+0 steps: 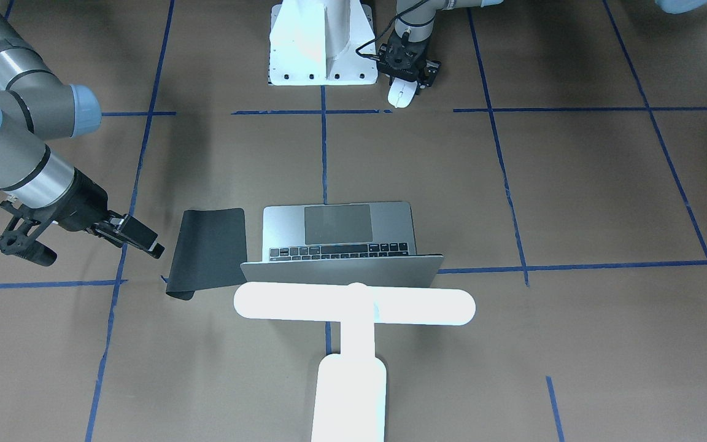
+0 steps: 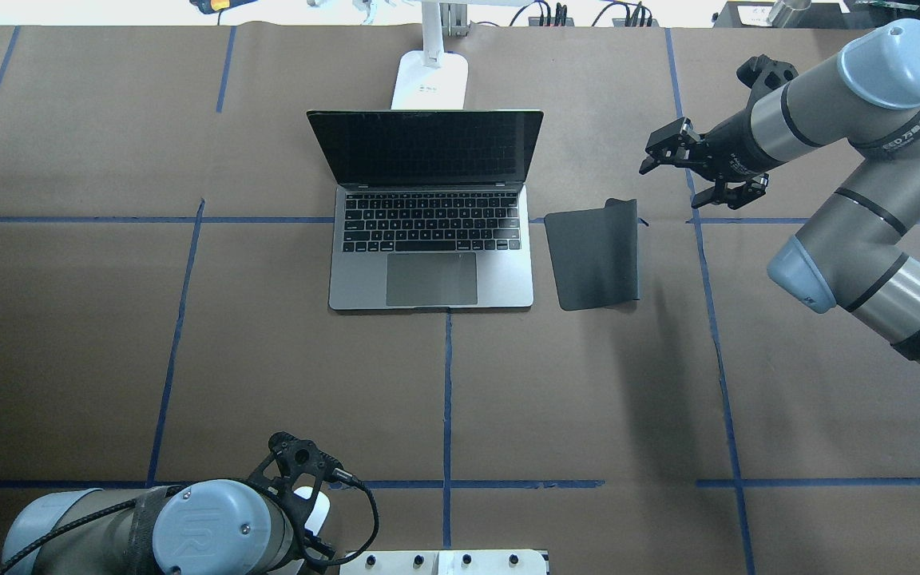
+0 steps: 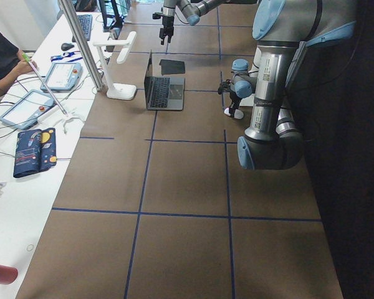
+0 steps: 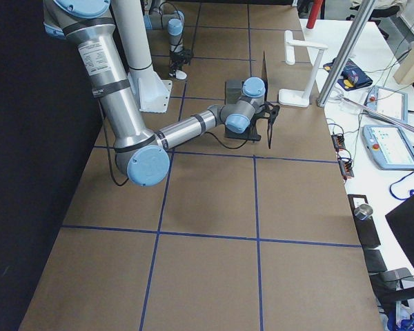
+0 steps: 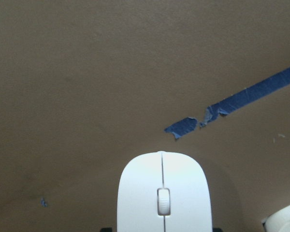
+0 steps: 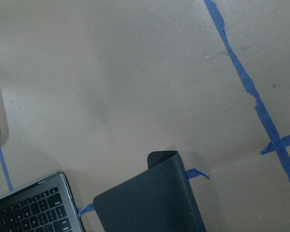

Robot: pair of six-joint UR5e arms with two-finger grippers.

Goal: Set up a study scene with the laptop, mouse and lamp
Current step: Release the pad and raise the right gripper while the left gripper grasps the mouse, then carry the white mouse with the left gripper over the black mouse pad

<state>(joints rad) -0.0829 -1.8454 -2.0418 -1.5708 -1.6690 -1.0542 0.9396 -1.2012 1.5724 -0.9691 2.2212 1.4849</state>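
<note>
The silver-grey laptop [image 2: 430,239] stands open at the middle of the table, screen dark. The white T-shaped lamp [image 1: 353,304] stands just behind its lid; its base [image 2: 430,80] shows in the overhead view. The small white mouse [image 1: 402,94] lies by the robot's pedestal. It fills the bottom of the left wrist view [image 5: 163,193]. My left gripper [image 1: 404,83] stands over the mouse with its jaws against the sides. My right gripper [image 2: 674,180] is open and empty, hovering off the far right corner of the black mat [image 2: 596,254].
The mat lies flat right of the laptop, its far corner curled up [image 6: 164,159]. The white bolted pedestal [image 1: 323,43] stands next to the mouse. Blue tape lines cross the brown table. Operators' gear lies on a white bench [image 3: 25,118] past the far edge.
</note>
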